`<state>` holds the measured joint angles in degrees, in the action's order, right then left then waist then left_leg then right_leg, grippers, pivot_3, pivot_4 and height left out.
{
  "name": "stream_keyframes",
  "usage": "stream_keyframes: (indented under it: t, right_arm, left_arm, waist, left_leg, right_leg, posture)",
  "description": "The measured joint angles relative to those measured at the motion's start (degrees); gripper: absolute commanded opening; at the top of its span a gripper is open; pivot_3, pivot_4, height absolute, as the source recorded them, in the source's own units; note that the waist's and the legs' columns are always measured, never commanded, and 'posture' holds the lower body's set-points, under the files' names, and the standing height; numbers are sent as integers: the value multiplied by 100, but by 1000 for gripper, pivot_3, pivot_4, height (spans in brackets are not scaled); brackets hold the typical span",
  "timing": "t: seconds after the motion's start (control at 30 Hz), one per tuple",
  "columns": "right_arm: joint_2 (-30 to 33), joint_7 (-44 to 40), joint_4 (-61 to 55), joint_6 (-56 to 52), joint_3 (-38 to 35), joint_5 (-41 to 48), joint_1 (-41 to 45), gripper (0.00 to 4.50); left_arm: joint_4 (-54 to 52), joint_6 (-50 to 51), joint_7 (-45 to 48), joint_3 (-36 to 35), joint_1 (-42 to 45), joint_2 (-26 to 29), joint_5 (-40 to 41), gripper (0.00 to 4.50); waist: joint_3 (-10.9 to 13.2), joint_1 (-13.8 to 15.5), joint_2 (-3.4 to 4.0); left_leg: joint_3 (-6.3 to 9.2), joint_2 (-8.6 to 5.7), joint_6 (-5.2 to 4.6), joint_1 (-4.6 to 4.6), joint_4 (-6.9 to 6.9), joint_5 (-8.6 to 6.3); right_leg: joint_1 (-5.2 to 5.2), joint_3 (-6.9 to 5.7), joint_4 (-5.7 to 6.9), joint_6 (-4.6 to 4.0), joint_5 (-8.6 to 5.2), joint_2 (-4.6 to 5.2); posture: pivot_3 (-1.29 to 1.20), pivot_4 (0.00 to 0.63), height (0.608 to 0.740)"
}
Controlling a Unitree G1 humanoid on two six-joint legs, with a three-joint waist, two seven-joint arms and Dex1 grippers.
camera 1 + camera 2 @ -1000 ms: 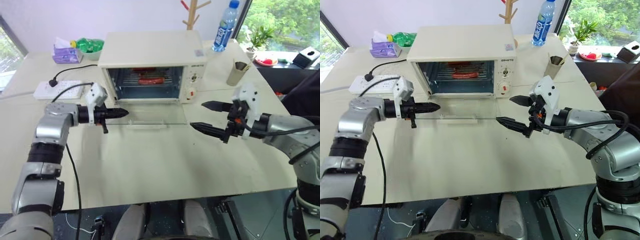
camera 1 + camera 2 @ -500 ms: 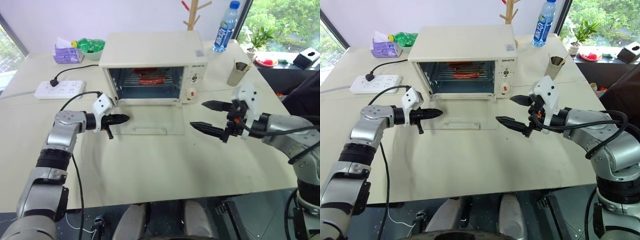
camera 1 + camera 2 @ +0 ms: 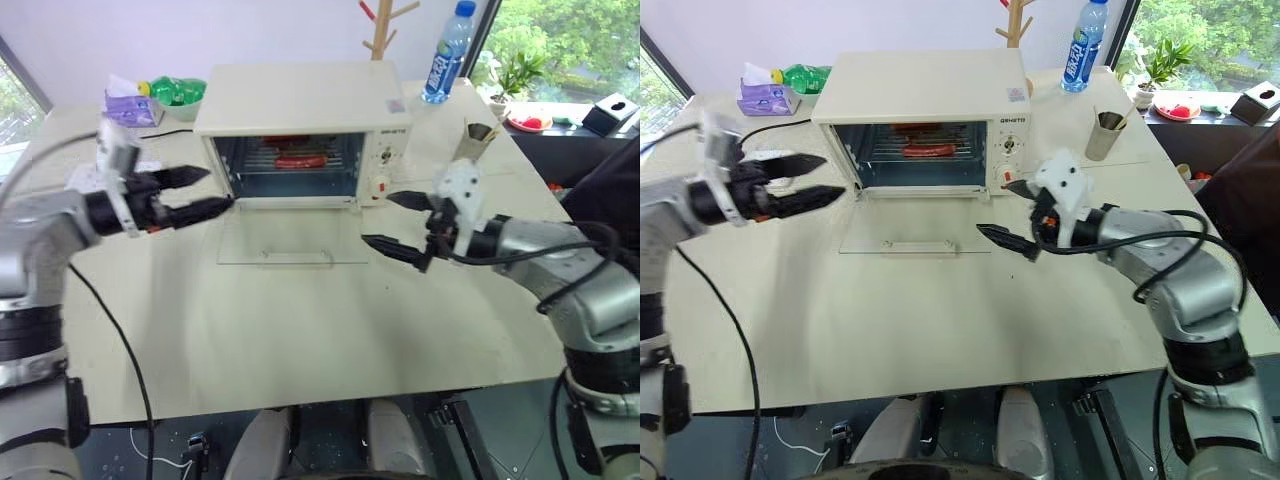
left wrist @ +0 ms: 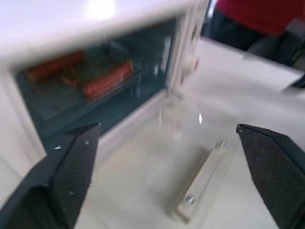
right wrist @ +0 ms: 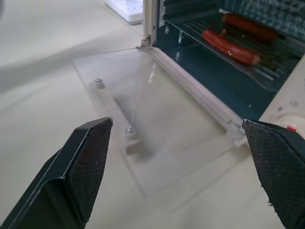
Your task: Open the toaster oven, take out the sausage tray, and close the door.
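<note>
Cream-white boxy toaster oven [image 3: 305,125] with its clear glass door [image 3: 292,238] folded flat on the pale worktop [image 3: 300,330], the cream bar handle [image 3: 293,257] at the door's near edge. Inside the cavity, the shallow silver sausage tray [image 5: 240,45] sits on its rails, carrying reddish-brown sausages [image 5: 230,46] on a wire rack; its front lip lies just behind the door hinge. Left gripper [image 3: 195,192] hovers beside the oven's left front corner with its black fingers [image 4: 66,171] spread and empty; right gripper [image 3: 392,222] hangs over the door's right edge, below the knobs, fingers [image 5: 86,164] likewise parted and holding nothing. Opening appears done, so the step in hand is judged to be extraction of the tray. Good practice: approach level and straight through the mouth, keeping above the glass so the door is not pressed or scraped; take the tray by its front lip, not the sausages; draw it out along the rails without tilting, lest the sausages roll. Spread fingers should be narrowed enough to clear the cavity's side walls.
</note>
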<state>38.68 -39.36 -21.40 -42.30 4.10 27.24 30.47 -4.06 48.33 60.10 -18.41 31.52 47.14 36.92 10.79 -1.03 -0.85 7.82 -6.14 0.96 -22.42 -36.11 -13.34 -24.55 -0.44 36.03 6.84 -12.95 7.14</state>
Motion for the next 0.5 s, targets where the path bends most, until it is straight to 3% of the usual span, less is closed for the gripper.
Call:
stream_keyframes:
  t: [0.23,0.33,0.5]
  right_arm:
    - [-793,492,1593,1584,1345,-1935,1070,4500]
    - [-1161,681,2451,2151,1614,-2509,1409,3209]
    - [-1557,863,3528,2947,1802,-3177,1815,3209]
  left_arm:
    - [-412,207,-444,-115,-439,20,144,4486]
    - [-593,206,-575,-109,-533,17,193,4500]
    - [-817,205,-690,-72,-622,17,257,4500]
  waist:
    - [0,2,-5]
    - [0,17,-4]
    - [0,-2,-4]
  left_leg:
    - [-2,-1,8,0,1,4]
    - [-1,-1,11,-1,4,6]
    - [-1,1,15,0,8,8]
  right_leg:
    - [-2,3,0,-6,4,-2]
    - [-5,4,-1,-9,5,-2]
    - [-7,6,0,-13,8,-6]
  posture:
    - [0,150,739]
    - [0,150,739]
    - [0,150,739]
